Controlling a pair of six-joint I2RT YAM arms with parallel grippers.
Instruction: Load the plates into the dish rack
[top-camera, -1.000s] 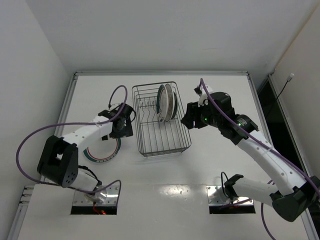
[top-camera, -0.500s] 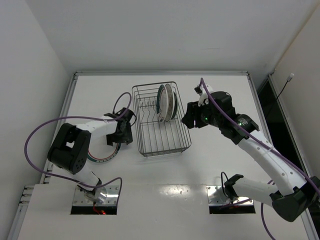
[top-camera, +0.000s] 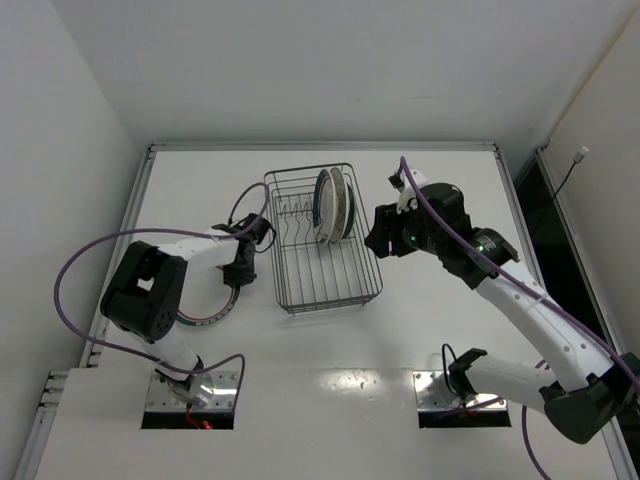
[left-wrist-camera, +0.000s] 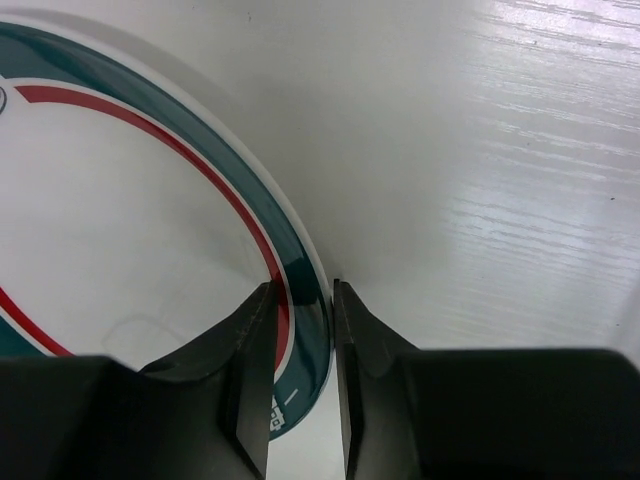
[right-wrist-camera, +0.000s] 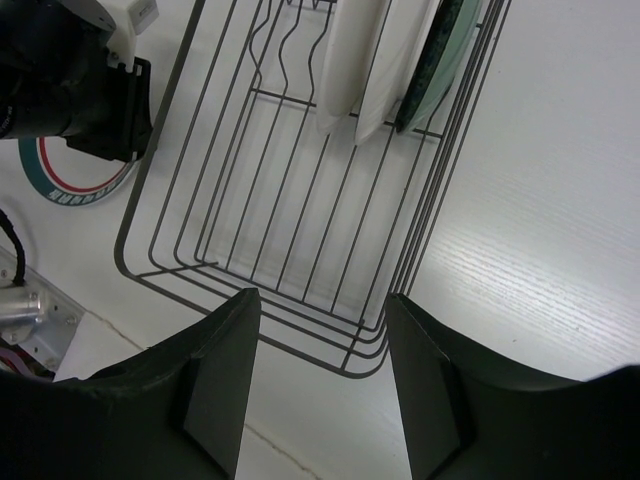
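The left gripper (left-wrist-camera: 300, 305), left of the dish rack (top-camera: 320, 272), has its jaws nearly together, pinching the right rim of the banded plate (left-wrist-camera: 120, 230), which lies flat on the table (top-camera: 330, 350) just left of the rack. The right gripper (right-wrist-camera: 320, 310) hangs above the rack's right side with jaws partly open, holding nothing. Three standing plates (top-camera: 335, 205), two white and one teal-rimmed, sit upright side by side in the far right part of the rack
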